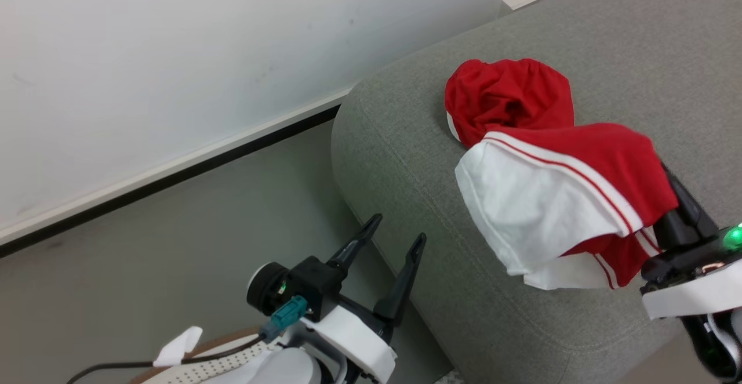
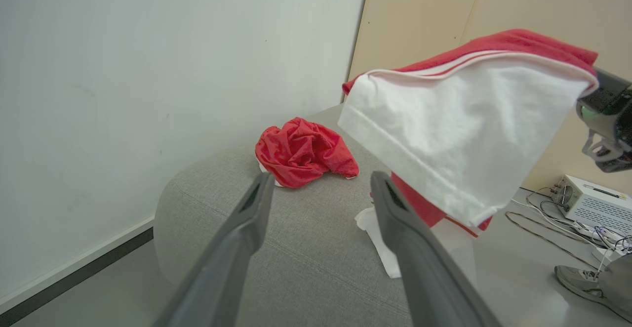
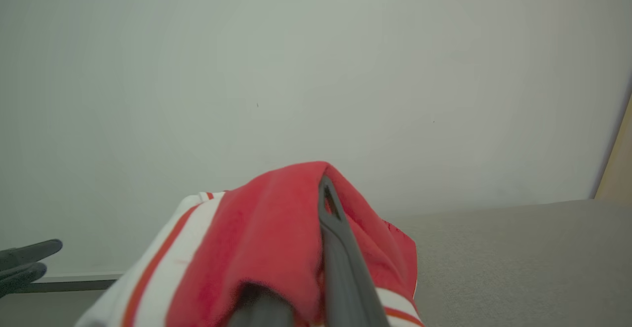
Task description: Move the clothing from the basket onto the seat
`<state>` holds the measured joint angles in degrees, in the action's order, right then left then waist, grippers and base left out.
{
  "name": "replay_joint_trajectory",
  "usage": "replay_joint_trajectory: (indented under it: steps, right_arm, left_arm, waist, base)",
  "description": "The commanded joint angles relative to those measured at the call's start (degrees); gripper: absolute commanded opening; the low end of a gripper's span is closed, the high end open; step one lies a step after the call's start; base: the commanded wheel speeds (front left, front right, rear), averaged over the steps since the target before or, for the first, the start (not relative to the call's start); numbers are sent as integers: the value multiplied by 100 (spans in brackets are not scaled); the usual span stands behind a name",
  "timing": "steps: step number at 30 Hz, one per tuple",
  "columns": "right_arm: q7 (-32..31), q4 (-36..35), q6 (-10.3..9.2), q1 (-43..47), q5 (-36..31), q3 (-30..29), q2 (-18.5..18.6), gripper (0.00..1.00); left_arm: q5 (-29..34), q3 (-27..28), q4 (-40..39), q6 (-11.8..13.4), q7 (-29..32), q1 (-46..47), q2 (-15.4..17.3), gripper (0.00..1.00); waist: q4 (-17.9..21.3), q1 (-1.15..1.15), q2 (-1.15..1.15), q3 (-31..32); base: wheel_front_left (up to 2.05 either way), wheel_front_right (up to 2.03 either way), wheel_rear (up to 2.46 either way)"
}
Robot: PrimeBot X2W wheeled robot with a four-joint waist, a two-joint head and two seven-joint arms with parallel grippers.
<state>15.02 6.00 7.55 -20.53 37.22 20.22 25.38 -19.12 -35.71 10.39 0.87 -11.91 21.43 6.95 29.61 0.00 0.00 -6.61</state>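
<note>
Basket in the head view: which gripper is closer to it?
Left. The left gripper is open right by the basket, beside the sofa's end. The right gripper is farther off, over the sofa, shut on a red-and-white garment.

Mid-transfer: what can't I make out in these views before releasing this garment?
Basket interior: head view, cut off by the bottom edge and covered by the left arm; remaining clothing unknown.
Right gripper closure: the red-and-white garment drapes over its fingers in head and right wrist views.
Garment hem against the sofa: left wrist view, blocked by a finger of the left gripper.
</note>
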Motion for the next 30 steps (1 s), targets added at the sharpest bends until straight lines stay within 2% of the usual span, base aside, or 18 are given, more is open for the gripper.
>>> replay_joint_trajectory:
  steps: [1, 5, 8, 15, 19, 24, 30]
  right_arm:
    - [20, -19, -13, -168, -27, -58, 84, 0]
    - [19, 122, -13, -649, 179, -139, 341, 0]
    - [20, 396, -13, -1135, 436, -198, 716, 0]
    - [19, 1399, -13, -2193, 1013, -490, 1729, 0]
    - [19, 2067, -13, -2698, 1180, -694, 2101, 0]
    - [18, 2904, -13, -3232, 1175, -609, 2108, 0]
    - [-137, 3865, -14, -3527, 1183, 438, 1923, 0]
  left_arm:
    - [61, -15, 8, -8, 29, 89, 37, 100]
    - [138, -82, 5, -17, 158, 301, 26, 100]
    - [233, -140, -32, -7, 297, 530, 7, 100]
    - [474, -266, -126, 58, 622, 1084, -34, 100]
    - [630, -308, -183, 118, 750, 1348, -49, 100]
    - [767, -353, -184, 182, 807, 1625, -59, 100]
    - [784, -356, -74, 231, 675, 1765, -108, 100]
  waist:
    - [-53, 0, 0, -98]
    - [-224, 0, 0, -438]
    - [-429, 0, 0, -823]
    - [-991, 0, 0, -1885]
    - [-1263, 0, 0, -2473]
    - [-1520, 0, 0, -2989]
    - [-1688, 0, 0, -3120]
  base:
    - [0, 0, 0]
    - [0, 0, 0]
    - [0, 0, 0]
    - [0, 0, 0]
    - [0, 0, 0]
    - [0, 0, 0]
    - [0, 0, 0]
